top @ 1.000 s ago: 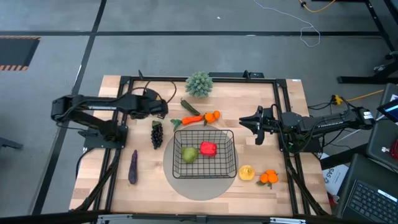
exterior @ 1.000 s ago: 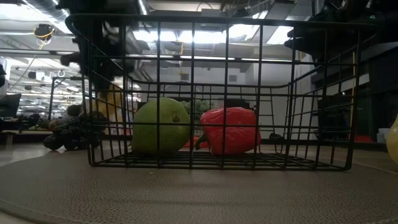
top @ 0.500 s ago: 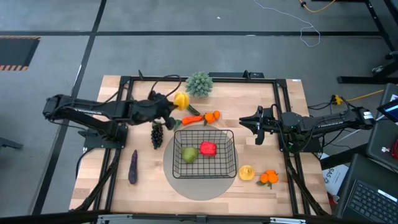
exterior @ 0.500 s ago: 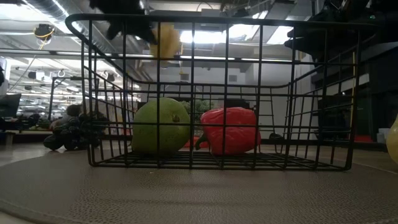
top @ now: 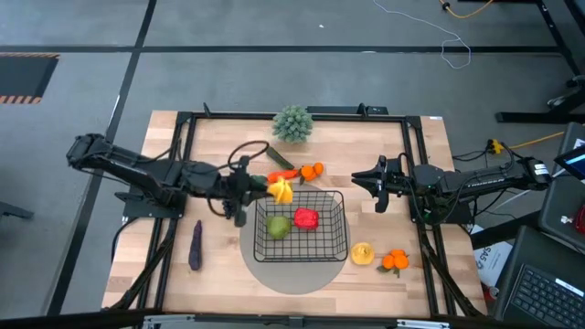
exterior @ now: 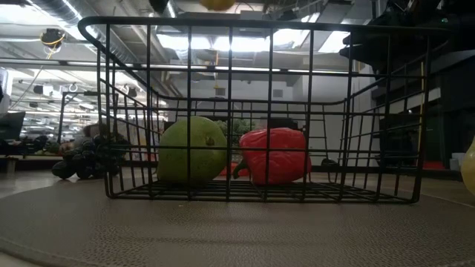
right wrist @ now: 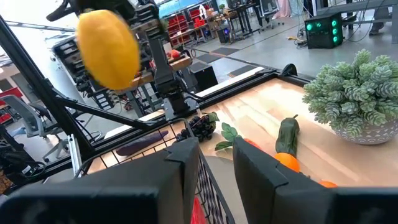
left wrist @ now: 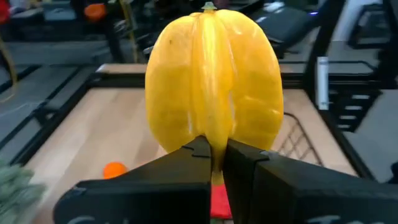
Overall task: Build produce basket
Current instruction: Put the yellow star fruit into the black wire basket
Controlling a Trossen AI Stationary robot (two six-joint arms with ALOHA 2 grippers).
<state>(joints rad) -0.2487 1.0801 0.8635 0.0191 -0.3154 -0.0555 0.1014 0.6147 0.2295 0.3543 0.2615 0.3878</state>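
Left hand (top: 271, 188) is seen closed on the yellow star fruit (top: 281, 190), which is clamped by its stem end between the two fingers (left wrist: 186, 168) in the left wrist view. Compared with half a second ago, the hand and the fruit have been carried from near the spiky plant (top: 292, 122) at the far side of the desk (top: 430, 146) to a spot just above the far-left corner of the basket (top: 338, 245); a second ago the fruit was not yet seen lifted. In the low view only the bottom of the fruit (exterior: 217, 4) is caught above the basket's top rim (exterior: 245, 24).

Inside the basket the green pear (top: 279, 226) and the red pepper (top: 306, 218) are lying side by side, unchanged from before. The basket is set on a round grey mat (top: 297, 274). Left of it the grapes (exterior: 87, 157) are partly covered by the arm from above, and the eggplant (top: 195, 245) is lying farther near-left. The cucumber (top: 279, 157), carrot (top: 281, 175) and an orange (top: 313, 170) are placed just beyond the basket's far edge; the lemon (top: 363, 253) and two oranges (top: 395, 260) are at its near right.

Right hand (top: 377, 183) is held well to the right of the basket, unmoved, its fingers (right wrist: 180, 168) part open with nothing between them.
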